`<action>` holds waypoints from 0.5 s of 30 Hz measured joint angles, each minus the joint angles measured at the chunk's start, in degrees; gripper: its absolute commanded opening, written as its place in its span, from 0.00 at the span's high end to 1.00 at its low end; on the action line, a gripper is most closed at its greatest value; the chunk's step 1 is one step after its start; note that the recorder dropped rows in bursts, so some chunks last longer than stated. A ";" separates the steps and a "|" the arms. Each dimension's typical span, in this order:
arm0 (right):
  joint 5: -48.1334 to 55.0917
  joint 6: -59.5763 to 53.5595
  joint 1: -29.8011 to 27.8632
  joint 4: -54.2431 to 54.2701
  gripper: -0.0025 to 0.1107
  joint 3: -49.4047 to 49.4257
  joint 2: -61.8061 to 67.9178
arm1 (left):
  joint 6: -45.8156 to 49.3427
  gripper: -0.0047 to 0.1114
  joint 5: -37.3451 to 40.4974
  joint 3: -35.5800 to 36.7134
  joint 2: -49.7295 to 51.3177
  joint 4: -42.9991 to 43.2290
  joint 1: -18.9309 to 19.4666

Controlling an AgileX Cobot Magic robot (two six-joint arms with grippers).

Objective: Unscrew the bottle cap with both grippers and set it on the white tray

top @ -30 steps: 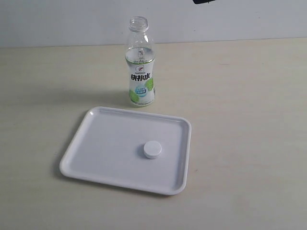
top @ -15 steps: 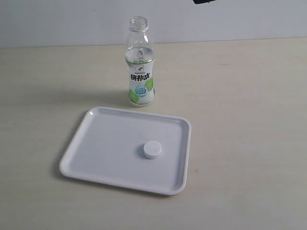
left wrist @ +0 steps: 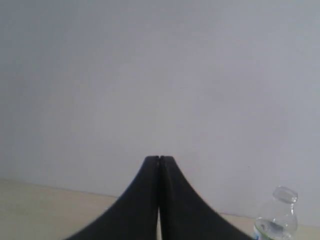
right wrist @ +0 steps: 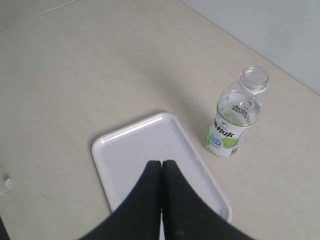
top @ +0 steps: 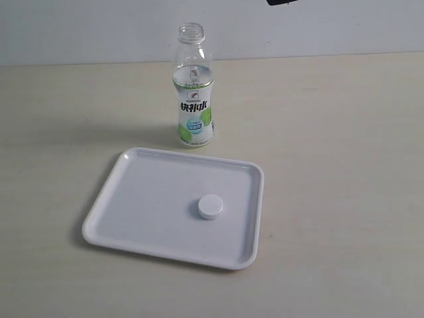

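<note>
The bottle cap [top: 211,207] lies flat on the white tray [top: 139,199], right of the tray's middle. Behind the tray the bottle [top: 193,89] stands upright with its neck uncovered; it also shows in the right wrist view as the bottle [right wrist: 234,115] beside the tray [right wrist: 130,145], and a corner of the bottle [left wrist: 277,220] shows in the left wrist view. My left gripper [left wrist: 159,159] is shut and empty, pointed at the wall. High above the tray, my right gripper [right wrist: 161,163] is shut and empty; its fingers hide the cap there. A dark arm part [top: 283,2] shows at the exterior view's top edge.
The pale table [top: 344,165] runs back to a light grey wall [top: 79,26]. A small pale object [right wrist: 4,184] sits at the edge of the right wrist view.
</note>
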 measured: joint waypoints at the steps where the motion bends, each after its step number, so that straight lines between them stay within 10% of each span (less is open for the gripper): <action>1: 0.00 0.00 0.00 0.00 0.98 0.00 0.00 | 1.58 0.96 1.17 0.44 -1.09 -0.31 0.00; 15: 0.00 0.00 0.00 0.00 0.98 0.00 0.00 | 7.30 0.96 5.31 7.16 -2.19 -0.99 0.00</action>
